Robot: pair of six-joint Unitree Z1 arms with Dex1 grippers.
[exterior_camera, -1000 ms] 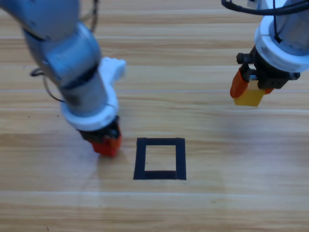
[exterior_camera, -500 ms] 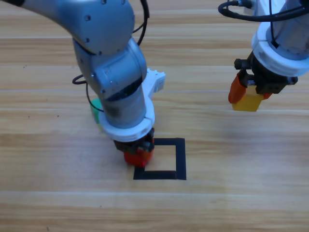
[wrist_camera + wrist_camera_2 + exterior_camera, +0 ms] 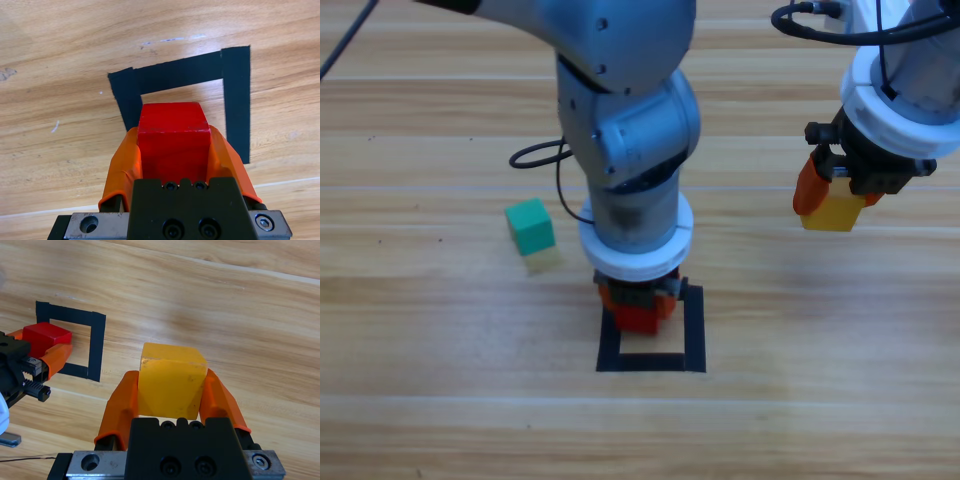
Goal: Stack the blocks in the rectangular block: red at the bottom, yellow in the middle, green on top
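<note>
Small matte red cube (image 3: pixel 173 135): clamped between the orange jaws of the left gripper (image 3: pixel 638 305), now carried from the bare wood on the left to the far-left part of the flat black tape square outline (image 3: pixel 694 325), so that placing appears imminent. Small yellow cube (image 3: pixel 833 210): gripped by the right gripper (image 3: pixel 171 390), held unmoved well off to the right. Small teal-green cube (image 3: pixel 530 226): uncovered on the wooden table (image 3: pixel 420 400), left of the outline.

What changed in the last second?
The left gripper, shut on the small red cube, carried it rightward from beside the black tape square outline to over its left part. This uncovered the teal-green cube. The right gripper stayed put, holding the yellow cube.
</note>
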